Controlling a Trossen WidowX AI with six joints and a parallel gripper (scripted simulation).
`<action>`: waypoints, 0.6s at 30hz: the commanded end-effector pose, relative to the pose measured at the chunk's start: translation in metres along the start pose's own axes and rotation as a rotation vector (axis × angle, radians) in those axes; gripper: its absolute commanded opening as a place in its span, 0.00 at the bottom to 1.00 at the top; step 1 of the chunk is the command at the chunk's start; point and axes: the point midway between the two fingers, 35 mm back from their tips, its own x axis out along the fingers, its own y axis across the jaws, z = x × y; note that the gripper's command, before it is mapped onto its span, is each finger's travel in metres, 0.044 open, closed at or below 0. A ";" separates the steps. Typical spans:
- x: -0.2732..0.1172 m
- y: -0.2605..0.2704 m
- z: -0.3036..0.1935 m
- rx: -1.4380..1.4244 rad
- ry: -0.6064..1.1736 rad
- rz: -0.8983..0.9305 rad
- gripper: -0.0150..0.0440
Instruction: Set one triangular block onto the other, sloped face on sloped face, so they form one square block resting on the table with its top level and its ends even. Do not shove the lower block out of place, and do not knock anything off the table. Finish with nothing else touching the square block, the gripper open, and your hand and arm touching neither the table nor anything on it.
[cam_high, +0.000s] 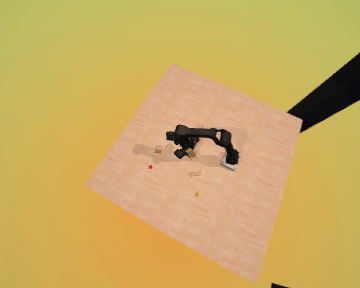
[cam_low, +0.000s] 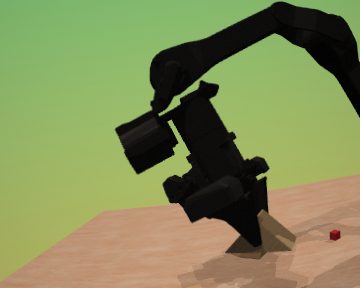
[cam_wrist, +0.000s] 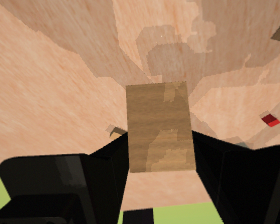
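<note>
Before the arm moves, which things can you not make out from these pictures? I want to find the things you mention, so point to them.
- Lower ends of the gripper's fingers: wrist view, cut off around the held wooden block (cam_wrist: 160, 127).
- Pale object under the arm's base (cam_high: 228, 165): top view, mostly covered by the arm.
- Dark piece (cam_wrist: 276, 34): wrist view, cut by the right edge.

A bare robot test setting, its exact kind not identifiable, is seen around a pale wood-grained table (cam_high: 225, 225) (cam_low: 65, 250) (cam_wrist: 45, 100), where a black jointed arm (cam_high: 200, 132) (cam_low: 240, 37) is mounted on a light base plate (cam_high: 229, 168) and small pieces are scattered, backed by plain green-to-orange surroundings.
</note>
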 end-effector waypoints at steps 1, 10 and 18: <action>0.001 0.000 0.000 0.044 -0.004 -0.010 0.25; 0.003 0.001 -0.002 0.327 -0.045 -0.066 0.25; 0.004 0.002 -0.003 0.576 -0.096 -0.104 0.25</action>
